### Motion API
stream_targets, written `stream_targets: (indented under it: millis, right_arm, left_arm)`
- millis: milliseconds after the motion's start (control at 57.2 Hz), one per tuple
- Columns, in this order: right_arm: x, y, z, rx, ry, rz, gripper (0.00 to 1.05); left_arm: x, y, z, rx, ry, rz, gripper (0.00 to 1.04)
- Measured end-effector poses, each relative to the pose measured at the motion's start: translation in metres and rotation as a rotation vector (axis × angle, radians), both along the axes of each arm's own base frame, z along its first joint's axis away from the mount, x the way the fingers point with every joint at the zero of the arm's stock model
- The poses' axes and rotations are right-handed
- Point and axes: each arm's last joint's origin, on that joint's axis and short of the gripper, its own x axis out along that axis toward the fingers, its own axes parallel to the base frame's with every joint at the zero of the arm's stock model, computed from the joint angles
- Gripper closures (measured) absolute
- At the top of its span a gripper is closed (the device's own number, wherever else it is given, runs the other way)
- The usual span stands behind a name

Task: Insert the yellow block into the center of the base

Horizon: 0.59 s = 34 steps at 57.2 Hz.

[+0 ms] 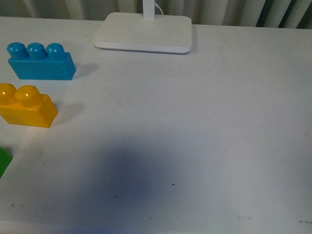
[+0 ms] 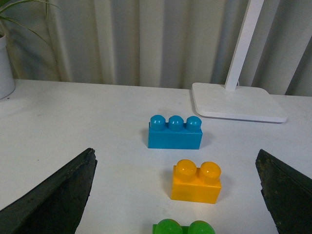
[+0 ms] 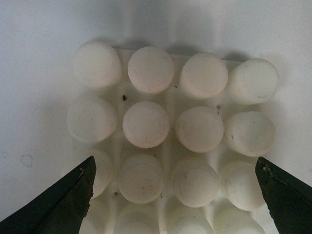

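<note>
The yellow block (image 1: pixel 27 106) stands upright on the white surface (image 1: pixel 195 136) at the far left of the front view, its two studs up, held by nothing. Just beyond it, with a gap between them, lies the blue brick (image 1: pixel 41 61) with three studs, and a corner of a green brick (image 1: pixel 4 161) shows at the left edge, nearer the robot. At the far side of the surface rests the smooth white lamp foot (image 1: pixel 144 31). Neither arm shows in the front view, and the base does not appear there either. In the left wrist view the left jaws are wide apart and hold nothing: the two dark tips frame the yellow block (image 2: pixel 196 182), with the blue brick (image 2: pixel 175 132) behind it and the green brick (image 2: pixel 184 228) in front, all three in a line and apart from one another. The lamp foot (image 2: pixel 236 102) with its slanting stem (image 2: pixel 242 44) stands further back, before a pale curtain, and a white pot (image 2: pixel 4 68) with a plant shows at the edge. In the right wrist view the right jaws are also wide apart and empty, hanging close over the base (image 3: pixel 170 141), whose round white studs fill the space between the two tips. Its centre studs are bare, with small dark specks on the plastic. I cannot tell whether the tips touch the base.
</note>
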Motion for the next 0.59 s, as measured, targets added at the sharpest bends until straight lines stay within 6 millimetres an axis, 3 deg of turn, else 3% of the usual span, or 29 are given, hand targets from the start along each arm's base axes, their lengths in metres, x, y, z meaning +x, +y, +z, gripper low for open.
stream_targets:
  millis: [594]
  right_arm:
    - [0.017,-0.02,-0.009,0.018,0.047,0.041,0.09]
  left_arm:
    - [0.0,0.0,0.0,0.0,0.0,0.0,0.06]
